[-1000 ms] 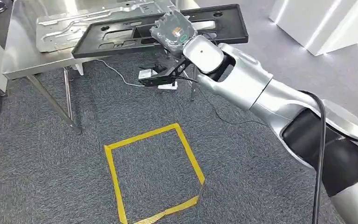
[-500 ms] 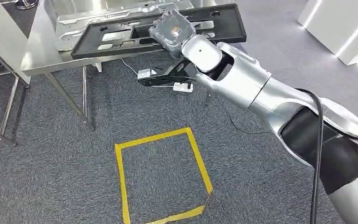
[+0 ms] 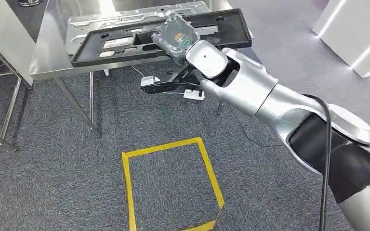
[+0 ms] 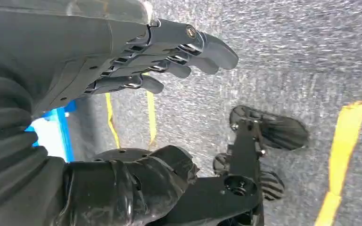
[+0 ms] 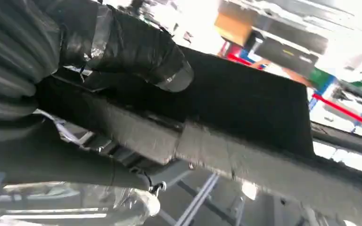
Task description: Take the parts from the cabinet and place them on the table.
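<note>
Grey speckled carpet (image 3: 53,159) marked with a yellow tape square (image 3: 171,185). No legible writing anywhere. Long flat black plastic panel (image 3: 125,41) with rectangular cut-outs, gripped by right hand (image 3: 173,38) above shiny steel table (image 3: 53,57), over an embossed silver sheet-metal part (image 3: 84,24). Left hand (image 4: 169,52) hanging near the floor, fingers loosely extended, grasping nothing.

1. A long black plastic panel (image 3: 159,33) is held by the right hand (image 3: 176,38) over the front edge of the shiny steel table (image 3: 48,53).
2. Behind the panel, a stamped silver metal sheet (image 3: 125,17) is laid on the tabletop, towards its far edge.
3. A square of yellow floor tape (image 3: 171,185) is placed on the grey carpet (image 3: 53,178), before the table.
4. A white power strip (image 3: 193,94) is found on the carpet beneath the table's right end.
</note>
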You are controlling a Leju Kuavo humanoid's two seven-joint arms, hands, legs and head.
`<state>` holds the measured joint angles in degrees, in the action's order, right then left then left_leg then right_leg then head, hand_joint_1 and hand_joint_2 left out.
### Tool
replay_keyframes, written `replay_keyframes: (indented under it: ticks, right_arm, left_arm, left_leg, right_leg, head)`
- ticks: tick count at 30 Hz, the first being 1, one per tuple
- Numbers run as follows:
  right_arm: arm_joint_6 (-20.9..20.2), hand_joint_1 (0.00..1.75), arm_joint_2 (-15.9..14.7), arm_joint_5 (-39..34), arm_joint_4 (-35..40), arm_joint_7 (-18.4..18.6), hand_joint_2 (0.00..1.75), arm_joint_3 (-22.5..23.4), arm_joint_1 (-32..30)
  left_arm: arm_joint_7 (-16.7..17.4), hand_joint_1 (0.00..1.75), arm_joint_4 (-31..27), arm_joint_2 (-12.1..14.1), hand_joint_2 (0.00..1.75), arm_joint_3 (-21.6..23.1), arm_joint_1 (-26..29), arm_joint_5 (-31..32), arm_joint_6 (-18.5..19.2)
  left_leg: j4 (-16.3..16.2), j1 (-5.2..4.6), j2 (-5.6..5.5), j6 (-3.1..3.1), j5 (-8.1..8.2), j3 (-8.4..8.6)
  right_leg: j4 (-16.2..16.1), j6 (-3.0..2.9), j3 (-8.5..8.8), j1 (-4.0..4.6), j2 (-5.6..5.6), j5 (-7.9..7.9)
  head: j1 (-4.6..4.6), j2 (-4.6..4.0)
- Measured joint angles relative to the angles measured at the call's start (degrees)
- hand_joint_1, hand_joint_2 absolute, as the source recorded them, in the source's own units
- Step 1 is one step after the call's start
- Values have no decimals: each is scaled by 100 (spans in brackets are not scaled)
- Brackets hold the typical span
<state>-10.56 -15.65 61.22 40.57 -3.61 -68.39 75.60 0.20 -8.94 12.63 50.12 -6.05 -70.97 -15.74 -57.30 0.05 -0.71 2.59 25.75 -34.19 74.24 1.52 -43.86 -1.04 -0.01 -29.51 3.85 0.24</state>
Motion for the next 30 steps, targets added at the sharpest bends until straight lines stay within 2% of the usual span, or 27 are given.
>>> replay_keyframes:
  ticks: [1,2,3,4,5,6,7,9,10,12,13,14,15,16,18,19,20,23,24,25,26,28,29,30]
  right_arm:
    - [2,175,-6,0,-2,0,175,0,10]
    - [4,175,-11,0,-2,0,175,0,36]
    - [7,175,-11,0,-2,0,175,0,54]
    - [15,175,-7,0,-2,0,175,0,70]
    - [26,175,0,2,-2,0,175,0,91]
    - [31,175,18,4,-2,0,175,0,71]
    - [42,175,39,11,-2,2,175,0,62]
    - [61,175,81,20,-17,35,175,0,66]
    - [83,175,124,20,-30,41,175,0,66]
    - [153,175,212,31,-57,42,175,0,63]
    - [162,175,254,39,-68,37,175,0,44]
    - [164,175,267,57,-81,35,175,0,24]
    - [164,175,282,72,-92,35,175,0,18]
    - [164,175,284,72,-103,35,175,0,28]
    - [153,175,282,98,-127,57,175,0,118]
    - [146,175,280,118,-136,72,175,0,184]
    - [142,175,273,125,-142,99,175,0,261]
    - [109,175,251,129,-157,120,175,0,330]
    - [72,175,227,133,-164,125,175,0,361]
    - [33,175,201,144,-168,142,175,0,402]
    - [-4,175,184,151,-173,160,175,0,465]
    - [-35,175,131,151,-173,192,175,0,495]
    - [-77,175,96,149,-173,210,175,0,495]
    - [-114,175,25,138,-173,223,175,0,497]
  left_arm:
    - [4,0,0,0,175,0,1,0,2]
    - [11,0,0,0,175,0,6,0,6]
    - [20,0,0,0,175,0,5,-2,11]
    - [24,0,0,0,175,0,-3,-4,13]
    - [28,0,0,0,175,0,-12,-13,22]
    - [31,0,0,0,175,2,-16,-22,26]
    - [39,0,0,0,175,2,-7,-31,33]
    - [79,0,0,17,175,2,10,-50,63]
    - [79,0,0,20,175,2,10,-61,83]
    - [79,0,0,50,175,2,-6,-101,125]
    - [74,0,0,55,175,0,-2,-107,129]
    - [61,0,0,55,175,0,2,-109,129]
    - [57,0,0,55,175,0,8,-116,129]
    - [42,0,0,55,175,0,13,-120,129]
    - [44,0,0,63,175,0,29,-116,118]
    - [57,0,0,63,175,0,32,-116,100]
    - [83,0,0,74,175,-2,26,-116,83]
    - [131,0,0,94,175,-2,31,-114,70]
    - [140,0,0,96,175,-2,42,-111,57]
    - [140,0,0,96,175,0,41,-111,59]
    - [138,0,0,96,175,-2,34,-111,59]
    - [120,0,0,96,175,-2,22,-114,63]
    - [107,0,0,96,175,-2,23,-114,68]
    - [94,0,0,96,175,-2,31,-116,72]
  left_leg:
    - [-36,6,-21,-17,61,44]
    - [-94,15,-39,-41,139,91]
    - [-155,16,-49,-72,219,108]
    - [-215,-16,-65,-129,278,50]
    - [-242,-8,-70,-159,304,39]
    - [-228,8,-67,-184,293,48]
    - [-172,22,-70,-210,295,59]
    - [-223,29,-34,-275,383,66]
    - [-439,29,-2,-302,476,-28]
    - [-1292,55,10,-351,751,-529]
    - [-1673,63,15,-369,823,-799]
    - [-1837,64,19,-377,763,-976]
    - [-1727,65,21,-378,571,-1006]
    - [-1399,66,26,-368,288,-919]
    - [-376,66,40,-328,-354,-535]
    - [-252,43,42,-314,-278,-421]
    - [-132,-8,38,-273,-257,-396]
    - [-116,-22,43,-188,-215,-370]
    - [-37,42,56,-157,-227,-283]
    - [-9,20,53,-125,-207,-228]
    - [-11,14,56,-60,-175,-198]
    - [-15,2,58,-9,-112,-124]
    - [-18,1,50,0,-77,-81]
    - [-28,2,27,-2,-36,-33]
  right_leg:
    - [-351,4,87,-16,-3,301]
    - [-861,6,255,-29,-3,647]
    - [-1231,3,353,-42,2,797]
    - [-1236,1,436,-28,22,701]
    - [-1323,-53,474,-14,45,613]
    - [-1342,-66,461,12,45,615]
    - [-1334,-103,468,30,46,592]
    - [-1435,-163,560,-16,45,597]
    - [-1458,-195,604,-21,31,575]
    - [-1466,-243,654,-8,41,533]
    - [-1465,-248,686,-1,41,499]
    - [-1465,-245,728,4,40,464]
    - [-1465,-239,781,7,38,427]
    - [-1465,-231,840,9,30,384]
    - [-1465,-207,969,10,21,292]
    - [-1488,-179,976,20,21,268]
    - [-1482,-157,961,22,34,265]
    - [-1541,-66,1005,13,37,239]
    - [-1509,-24,992,9,32,175]
    - [-1333,-19,937,12,26,117]
    - [-919,-25,713,16,29,-40]
    - [13,-20,170,17,27,-324]
    - [278,-12,-25,15,27,-326]
    - [263,-9,-96,10,25,-187]
  head:
    - [-4,0]
    - [-2,0]
    - [-2,0]
    - [0,0]
    - [-20,0]
    - [-24,0]
    - [2,0]
    - [-6,0]
    - [-39,0]
    - [-39,0]
    - [-42,0]
    - [-37,0]
    - [-46,0]
    - [-37,0]
    - [-39,0]
    - [-35,0]
    - [-50,0]
    - [-50,0]
    - [-42,0]
    - [-35,0]
    - [-28,0]
    - [-28,0]
    - [-37,0]
    - [-29,0]
